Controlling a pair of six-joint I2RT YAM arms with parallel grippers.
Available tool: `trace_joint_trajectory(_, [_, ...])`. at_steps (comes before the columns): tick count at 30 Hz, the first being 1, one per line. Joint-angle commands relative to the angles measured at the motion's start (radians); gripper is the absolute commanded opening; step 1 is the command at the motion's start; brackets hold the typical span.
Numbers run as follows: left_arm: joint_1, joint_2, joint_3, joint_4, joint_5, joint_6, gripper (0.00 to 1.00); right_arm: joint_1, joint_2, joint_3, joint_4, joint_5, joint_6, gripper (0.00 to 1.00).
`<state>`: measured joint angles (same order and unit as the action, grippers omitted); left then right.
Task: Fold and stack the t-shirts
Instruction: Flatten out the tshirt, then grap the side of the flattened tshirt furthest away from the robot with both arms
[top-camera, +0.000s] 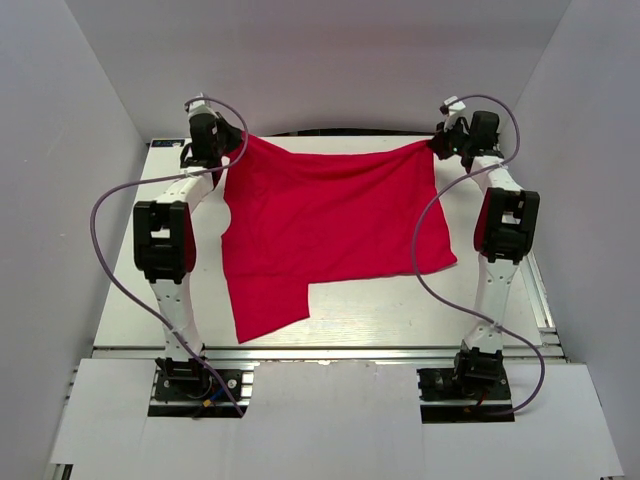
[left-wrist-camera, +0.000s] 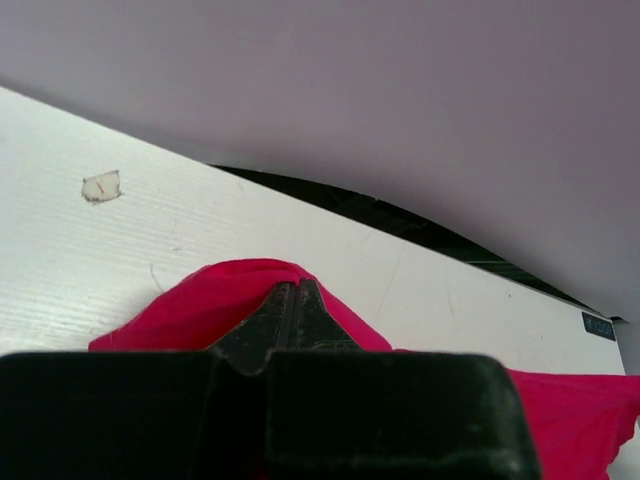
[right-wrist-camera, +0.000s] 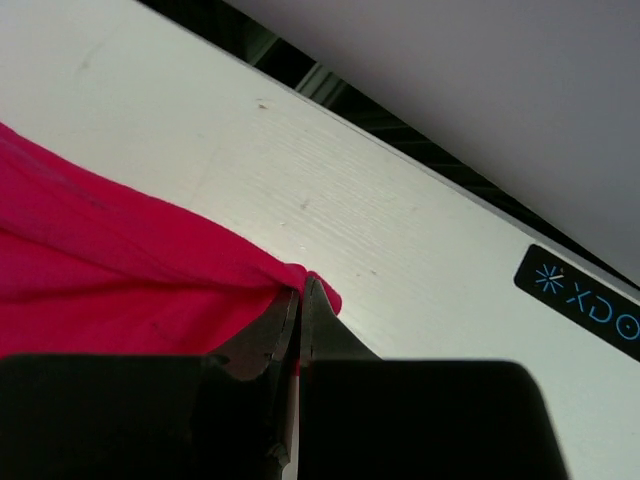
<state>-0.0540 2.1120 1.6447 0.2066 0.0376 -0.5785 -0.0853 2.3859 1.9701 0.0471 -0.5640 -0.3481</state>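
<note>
A bright red t-shirt (top-camera: 330, 225) lies spread over the white table, stretched between both arms at its far corners. My left gripper (top-camera: 228, 143) is shut on the far left corner of the t-shirt (left-wrist-camera: 215, 300); in the left wrist view the gripper (left-wrist-camera: 292, 287) pinches a fold of red cloth. At the far right corner my right gripper (top-camera: 436, 146) is shut on the cloth as well; in the right wrist view the gripper (right-wrist-camera: 302, 285) clamps the t-shirt (right-wrist-camera: 120, 270). A narrower flap hangs toward the near left (top-camera: 265, 305).
The white table (top-camera: 400, 310) ends at a dark gap (left-wrist-camera: 400, 215) along its far edge, with grey walls on three sides. A small torn label (left-wrist-camera: 100, 186) sticks to the table near the left gripper. Purple cables (top-camera: 110, 250) loop beside both arms.
</note>
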Motion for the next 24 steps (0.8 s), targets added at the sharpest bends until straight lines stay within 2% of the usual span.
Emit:
trace_joint_trajectory(1, [0.006,0.003,0.056,0.033,0.002,0.028,0.00,-0.001,0.045,0.067,0.010,0.091,0.030,0.00])
trace_joint_trajectory(13, [0.008,0.025,0.060,0.034,0.054,0.046,0.00,0.004,0.070,0.064,0.043,0.139,0.052,0.00])
trace_joint_trajectory(24, [0.008,-0.099,-0.088,0.040,0.096,0.083,0.00,-0.001,0.039,0.033,0.077,0.076,0.069,0.00])
